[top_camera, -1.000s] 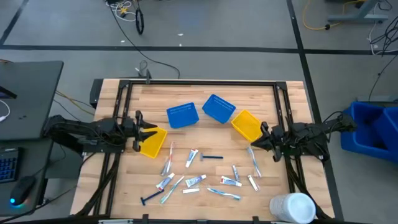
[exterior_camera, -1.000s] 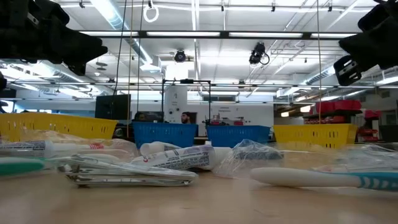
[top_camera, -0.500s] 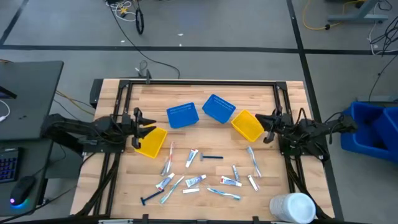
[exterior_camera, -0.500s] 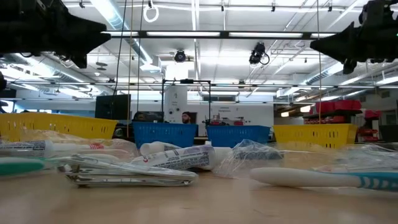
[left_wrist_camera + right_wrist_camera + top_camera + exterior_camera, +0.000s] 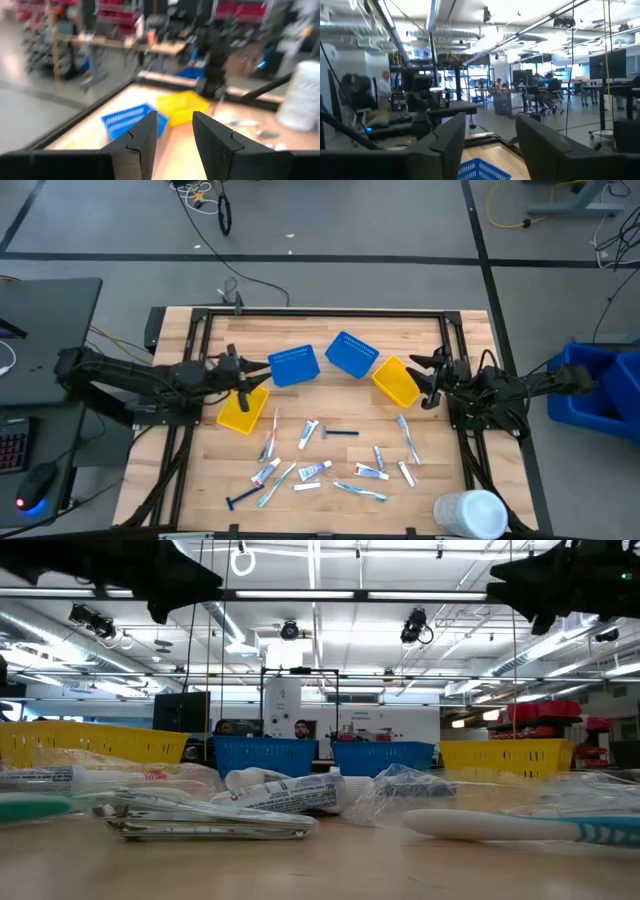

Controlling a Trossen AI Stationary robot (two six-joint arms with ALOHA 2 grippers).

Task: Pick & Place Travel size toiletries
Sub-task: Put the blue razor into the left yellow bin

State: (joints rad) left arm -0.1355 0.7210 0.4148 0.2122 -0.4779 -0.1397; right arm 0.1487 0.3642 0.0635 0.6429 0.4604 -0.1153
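The left gripper (image 5: 243, 376) hangs above the left yellow basket (image 5: 243, 410), at the edge that faces the left blue basket (image 5: 293, 365). Its two fingers (image 5: 145, 137) stand apart with a clear gap between them, and nothing is held there.

I take the left yellow basket as the landmark. Just to the right of it and a little farther back sits the left blue basket, and beyond that one is the second blue basket (image 5: 351, 353). Still more to the right is the second yellow basket (image 5: 396, 382).

The travel size toiletries (image 5: 330, 455) lie spread on the wooden table (image 5: 320, 330), to the right of the landmark basket and nearer to the front edge. Among them are small white tubes (image 5: 314, 470), slim toothbrushes (image 5: 409, 440) and a dark blue razor (image 5: 238, 500). All of them are on the table, outside the baskets.

The right gripper (image 5: 428, 380) hangs at the far right edge of the second yellow basket, well apart from the landmark. Its fingers (image 5: 447, 140) are spread too, with nothing between them.

A large white cylinder (image 5: 470, 513) stands at the front right corner of the table.
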